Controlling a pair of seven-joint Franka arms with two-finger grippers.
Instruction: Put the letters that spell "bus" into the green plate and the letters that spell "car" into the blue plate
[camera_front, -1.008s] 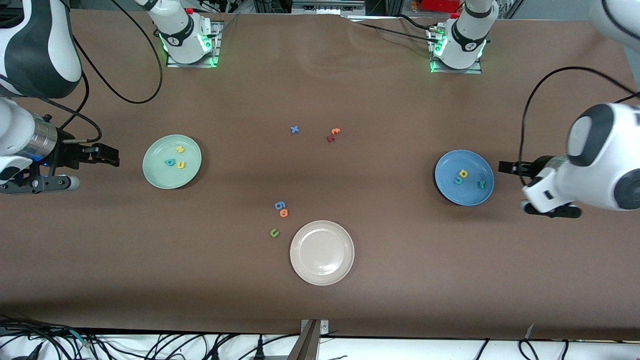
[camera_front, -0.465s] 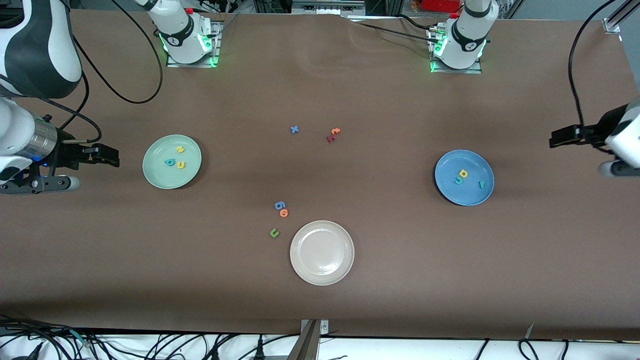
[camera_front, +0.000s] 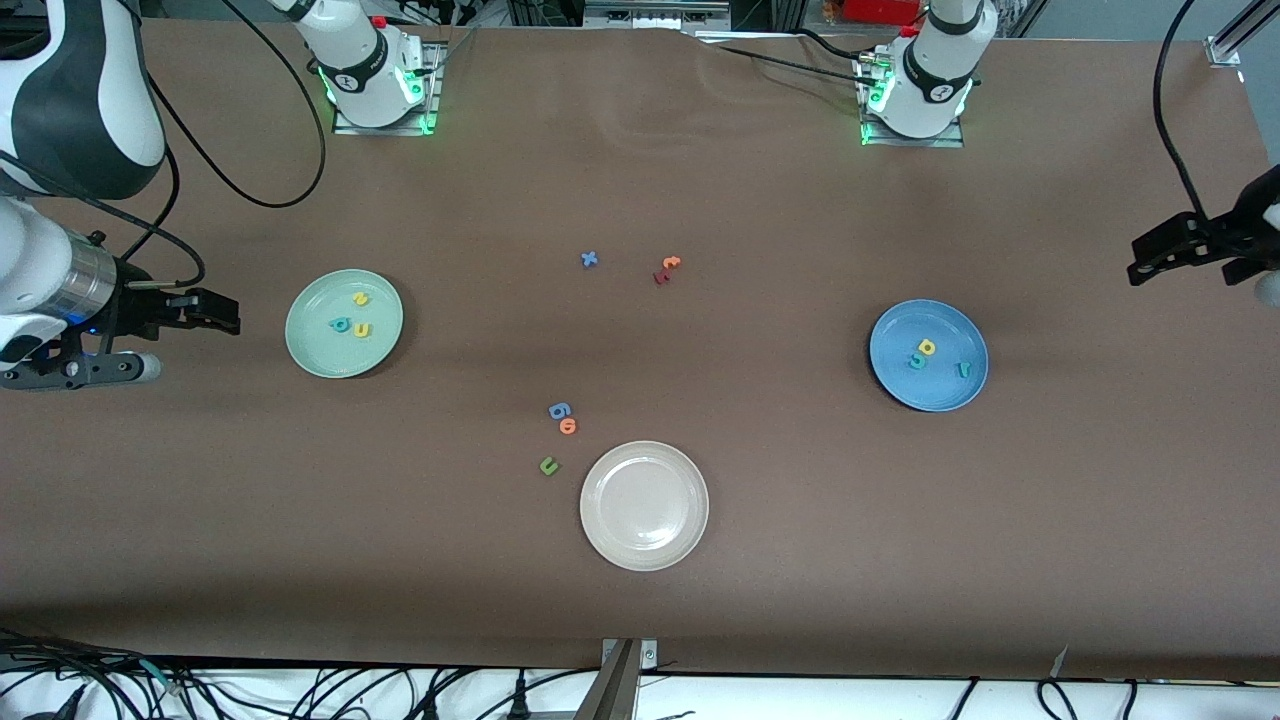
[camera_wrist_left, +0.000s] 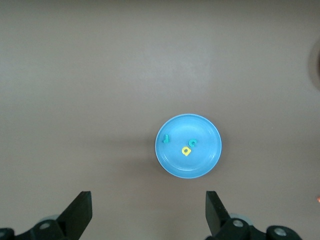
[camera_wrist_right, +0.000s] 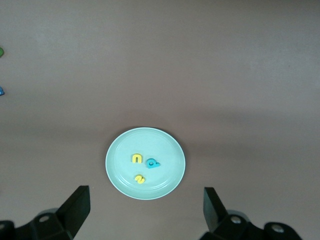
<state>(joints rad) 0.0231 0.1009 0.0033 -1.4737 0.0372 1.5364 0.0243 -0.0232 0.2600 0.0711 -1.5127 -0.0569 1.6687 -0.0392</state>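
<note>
A: Letters b, u, s (camera_front: 349, 318) in green plate (camera_front: 310, 350); c, a, r (camera_front: 930, 355) in blue plate (camera_front: 905, 385).
B: Left gripper (camera_front: 1150, 258) pulled back off blue plate, jaws open, empty. Right gripper (camera_front: 215, 312) parked beside green plate, jaws open. Looks complete.

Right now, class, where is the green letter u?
In the front view, the green u lies on the bare table beside the cream-white plate, toward the right arm's end, nearer the camera than the orange letter.
</note>
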